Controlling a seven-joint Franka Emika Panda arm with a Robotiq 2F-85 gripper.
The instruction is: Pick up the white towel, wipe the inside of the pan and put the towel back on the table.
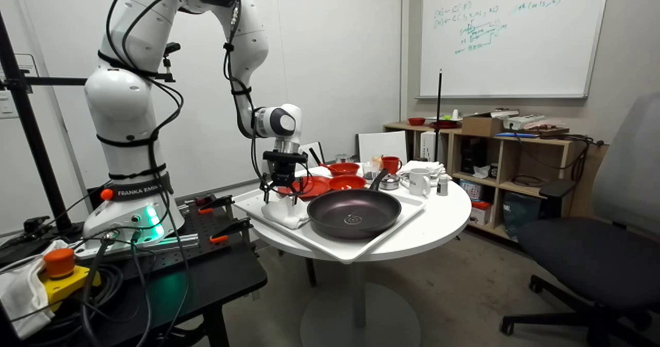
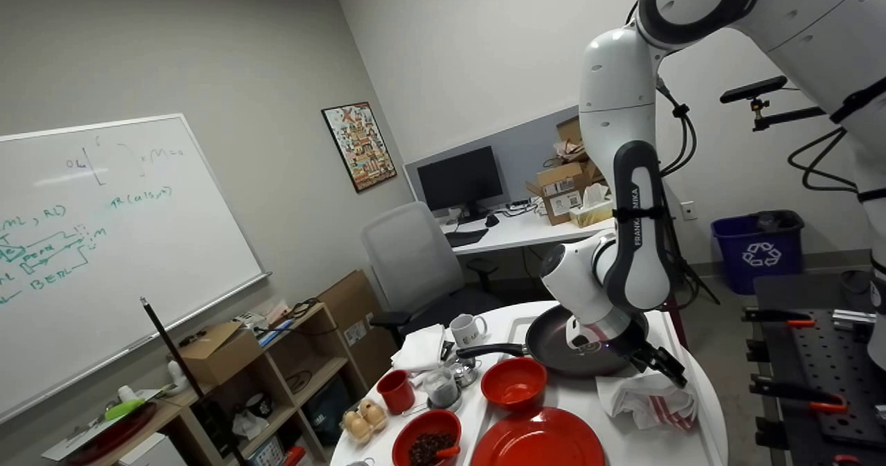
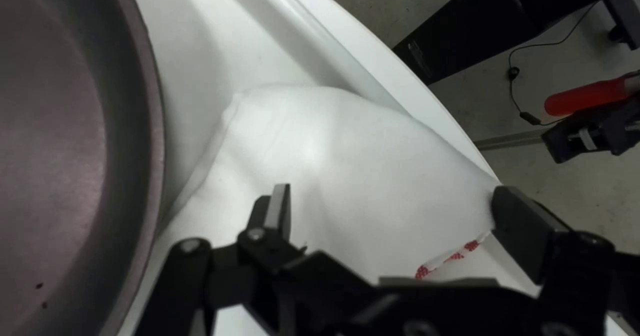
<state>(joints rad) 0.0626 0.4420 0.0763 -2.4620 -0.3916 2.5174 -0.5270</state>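
Even light fills both exterior views, with faint glare on the whiteboard [image 2: 118, 237], while in the wrist view the white towel [image 3: 340, 176] nearly washes out and a soft shadow borders the pan [image 3: 65, 156].

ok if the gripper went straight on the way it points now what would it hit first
Most likely the towel: the gripper points down at it, jaws apart. The views leave unclear how much gap, if any, lies between them.

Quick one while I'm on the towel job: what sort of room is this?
Probably a research lab or office room: there's a whiteboard scrawled in green, a computer monitor on a white desk, and a wheeled office chair.
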